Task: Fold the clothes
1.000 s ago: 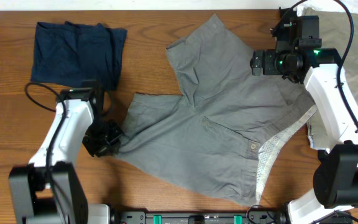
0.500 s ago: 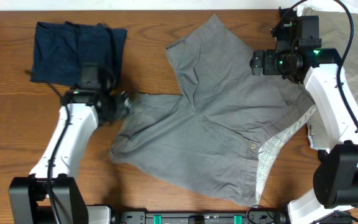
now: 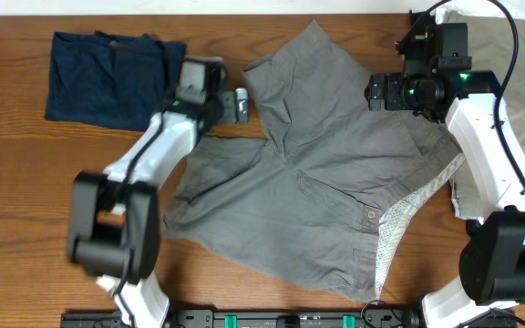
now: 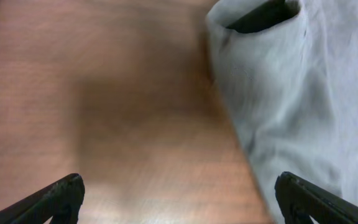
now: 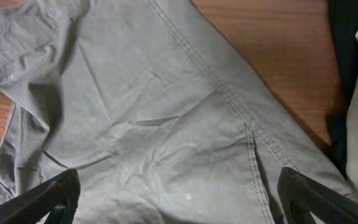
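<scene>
Navy piece (image 3: 108, 77) is sitting folded at upper left, grey shorts (image 3: 326, 182) are lying spread, unfolded, across centre frame, and left gripper (image 3: 242, 105) and right gripper (image 3: 370, 91) are hovering, fingers apart, gripping nothing.

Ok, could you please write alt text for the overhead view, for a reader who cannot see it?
Grey shorts lie spread out and creased on a wooden table. The left gripper is open beside their upper left leg, the right gripper open over their upper right; a navy garment lies top left.
</scene>
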